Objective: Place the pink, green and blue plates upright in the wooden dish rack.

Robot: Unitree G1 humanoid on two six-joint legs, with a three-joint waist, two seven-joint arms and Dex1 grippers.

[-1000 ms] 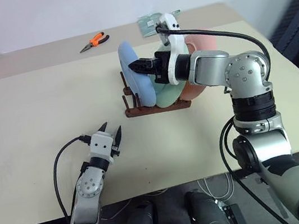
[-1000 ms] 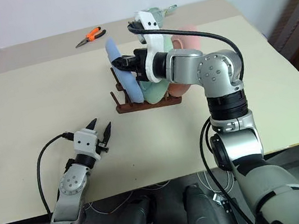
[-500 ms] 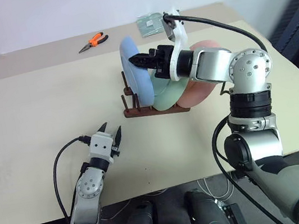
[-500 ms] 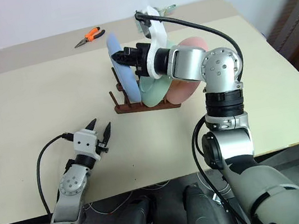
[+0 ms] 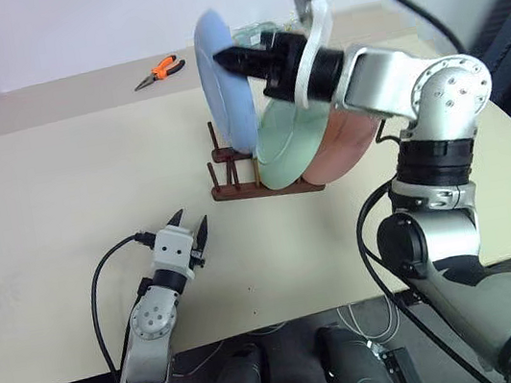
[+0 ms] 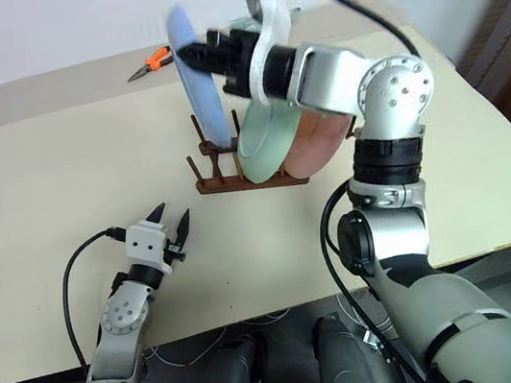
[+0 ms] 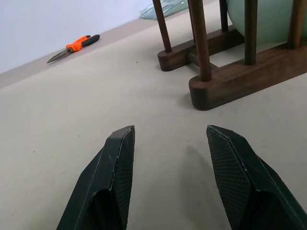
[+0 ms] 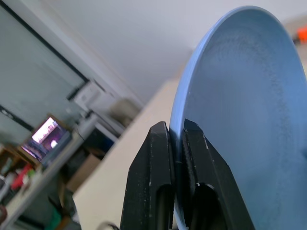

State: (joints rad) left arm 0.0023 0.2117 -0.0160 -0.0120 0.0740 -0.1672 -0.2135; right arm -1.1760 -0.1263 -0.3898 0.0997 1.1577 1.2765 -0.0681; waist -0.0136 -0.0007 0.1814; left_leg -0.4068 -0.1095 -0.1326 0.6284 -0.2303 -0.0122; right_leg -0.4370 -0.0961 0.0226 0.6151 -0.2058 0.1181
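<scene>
The pale worktop (image 5: 63, 202) lies bare and wide across its left half, with orange-handled pliers (image 5: 159, 70) near the far edge. The left claw (image 5: 188, 233) rests low near the front edge, arm stretched forward, its two black fingers (image 7: 117, 158) spread apart around nothing; the wooden dish rack (image 5: 235, 187) stands just ahead and to the right of it, open surface between them. In the rack's right part the green plate (image 5: 291, 142) and the pink plate (image 5: 349, 138) stand on edge, leaning against each other. The blue plate (image 5: 221, 80) is held upright above the rack's left pegs, its lower rim just over them. The right arm reaches in from the right, raised high, wrist pointing left, and the right claw (image 5: 232, 58) is pinched tight on the blue plate's rim, one finger on each face.
</scene>
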